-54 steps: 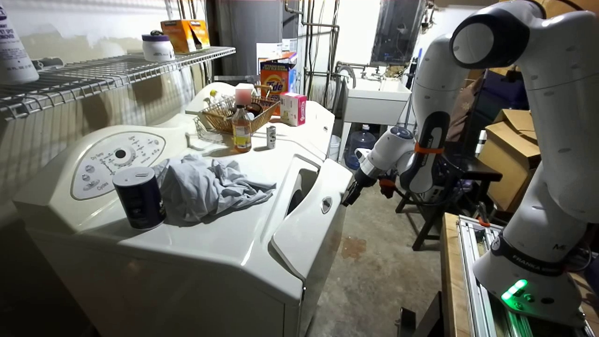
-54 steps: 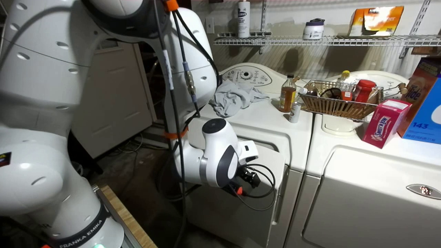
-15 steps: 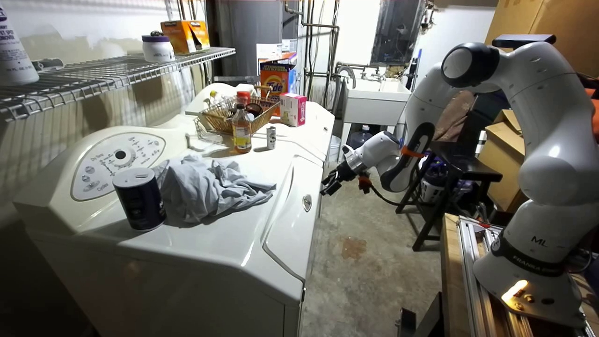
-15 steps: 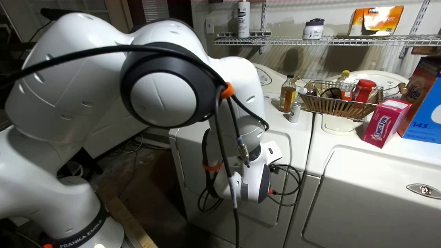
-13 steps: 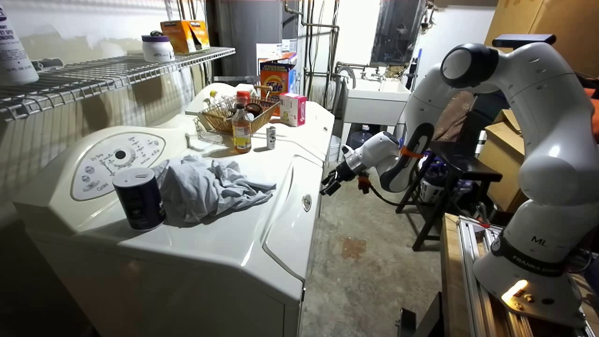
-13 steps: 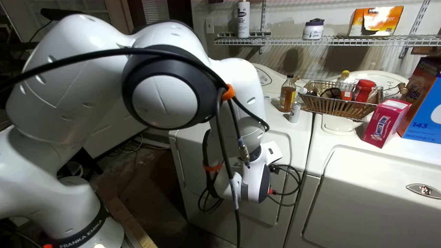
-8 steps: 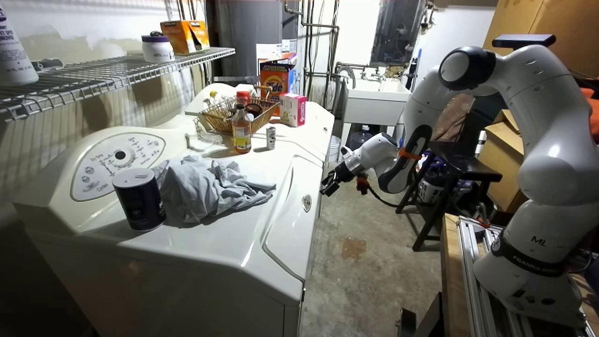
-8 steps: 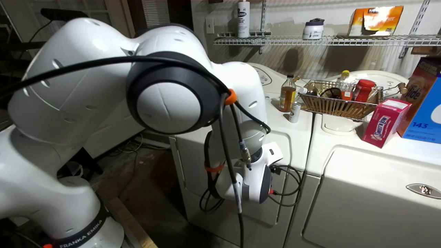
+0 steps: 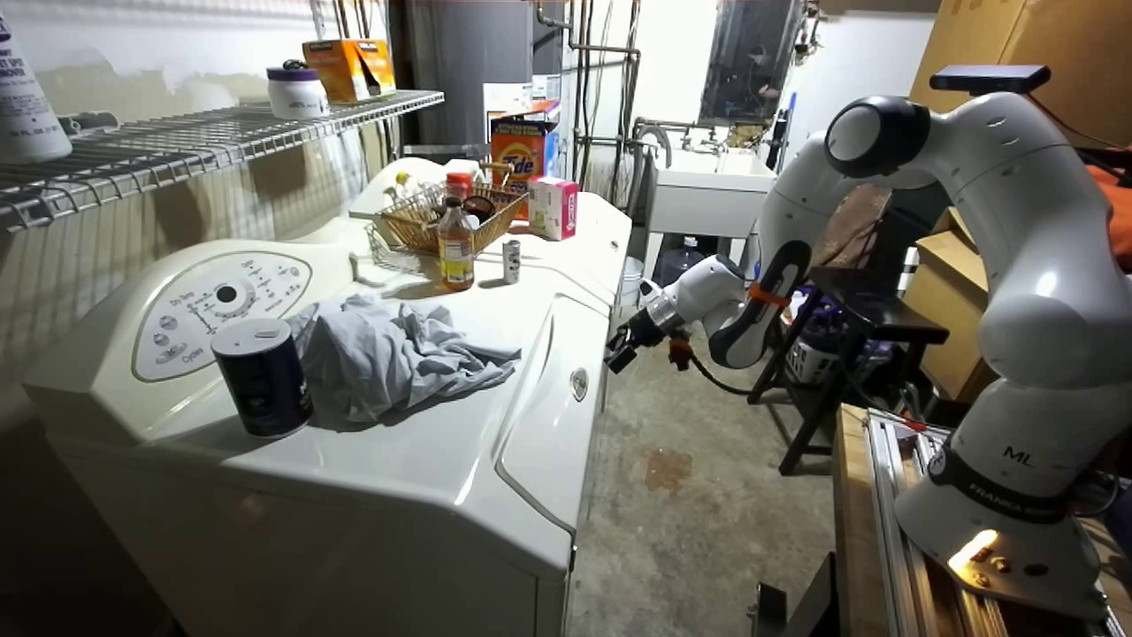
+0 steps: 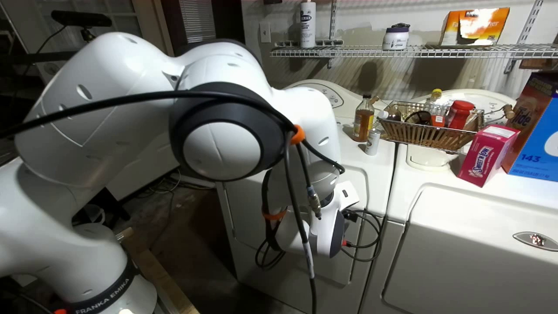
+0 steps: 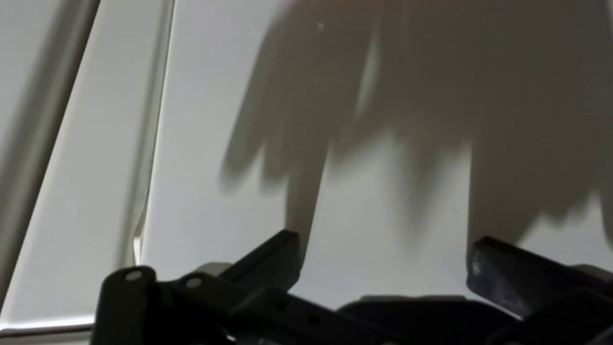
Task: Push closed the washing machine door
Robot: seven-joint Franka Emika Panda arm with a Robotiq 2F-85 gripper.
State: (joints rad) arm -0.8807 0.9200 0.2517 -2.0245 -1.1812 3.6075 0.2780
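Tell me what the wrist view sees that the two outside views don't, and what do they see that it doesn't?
Only the wrist view shows finger-shaped shadows on the washing machine door.

Only the exterior views, both of them, show the basket, the amber bottle, the pink box and the wire shelf.

All of them share the washing machine door. The gripper shows in an exterior view and in the wrist view, where its fingers stand spread apart. In an exterior view, the arm hides it.
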